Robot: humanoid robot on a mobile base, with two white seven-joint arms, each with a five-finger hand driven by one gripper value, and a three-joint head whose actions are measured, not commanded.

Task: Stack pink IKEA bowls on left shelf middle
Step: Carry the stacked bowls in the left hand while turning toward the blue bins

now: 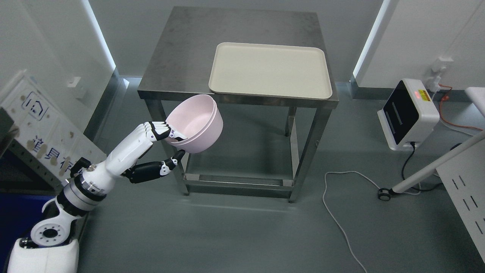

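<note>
My left hand is shut on two nested pink bowls. It pinches their near rim, fingers on top and thumb below. The bowls are held in the air, tilted, in front of the left front corner of a steel table. The left arm comes in from the lower left. A shelf unit with a white panel shows at the far left edge; its inside is hidden. The right arm is out of view.
A cream tray lies on the right half of the table. A white device with cables stands on the floor at right. A white wheeled stand leg and a white cable cross the floor at lower right.
</note>
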